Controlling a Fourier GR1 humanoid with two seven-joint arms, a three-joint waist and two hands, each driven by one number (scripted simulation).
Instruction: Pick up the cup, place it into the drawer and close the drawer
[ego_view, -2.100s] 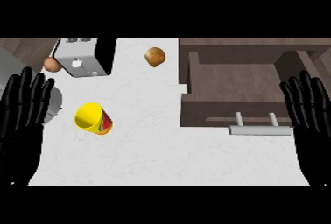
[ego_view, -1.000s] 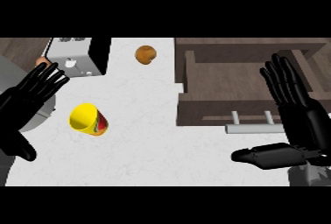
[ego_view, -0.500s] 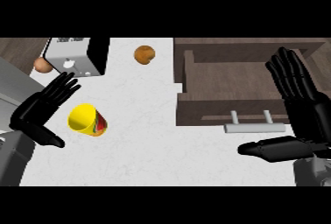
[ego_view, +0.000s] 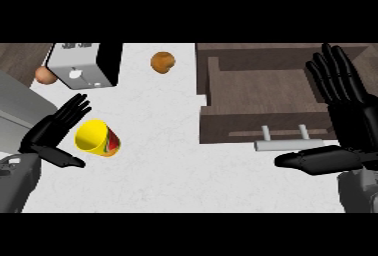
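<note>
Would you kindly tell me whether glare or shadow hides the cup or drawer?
Head view: lighting is even, no glare on the white counter; the yellow cup stands out beside the left hand; the open drawer shows its brown floor too.

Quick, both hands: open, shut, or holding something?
Left hand: open, fingers straight, beside the cup, not curled round it.
Right hand: open, fingers straight, by the open drawer, holding nothing.

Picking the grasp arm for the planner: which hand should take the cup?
Left, I'd say. The left hand is open right beside the yellow cup, fingers along its left side. The right hand is open too, but far across the counter, at the open drawer's right side.
</note>
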